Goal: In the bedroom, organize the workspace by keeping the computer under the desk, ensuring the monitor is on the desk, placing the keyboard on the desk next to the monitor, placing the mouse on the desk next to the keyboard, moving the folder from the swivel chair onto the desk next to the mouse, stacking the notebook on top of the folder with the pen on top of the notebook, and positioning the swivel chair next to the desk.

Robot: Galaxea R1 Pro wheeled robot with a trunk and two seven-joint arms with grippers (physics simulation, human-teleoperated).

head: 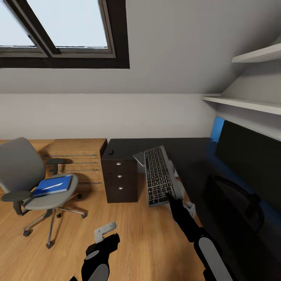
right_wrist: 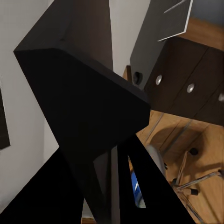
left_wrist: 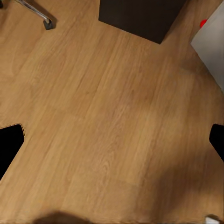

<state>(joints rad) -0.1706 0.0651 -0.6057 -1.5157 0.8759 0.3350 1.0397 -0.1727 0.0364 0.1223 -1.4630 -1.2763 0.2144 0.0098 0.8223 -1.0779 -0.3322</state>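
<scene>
Right gripper clamped on keyboard mid-frame, left gripper open over floor; folder still on chair, lower left.

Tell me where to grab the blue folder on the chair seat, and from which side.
Grip the folder by its front long edge, coming in low from the seat's open front. It lies flat on the swivel chair, so there is nothing to pinch from above, and the armrests and tall back likely block the sides and rear. The left gripper, open over the floor, looks nearer.
</scene>
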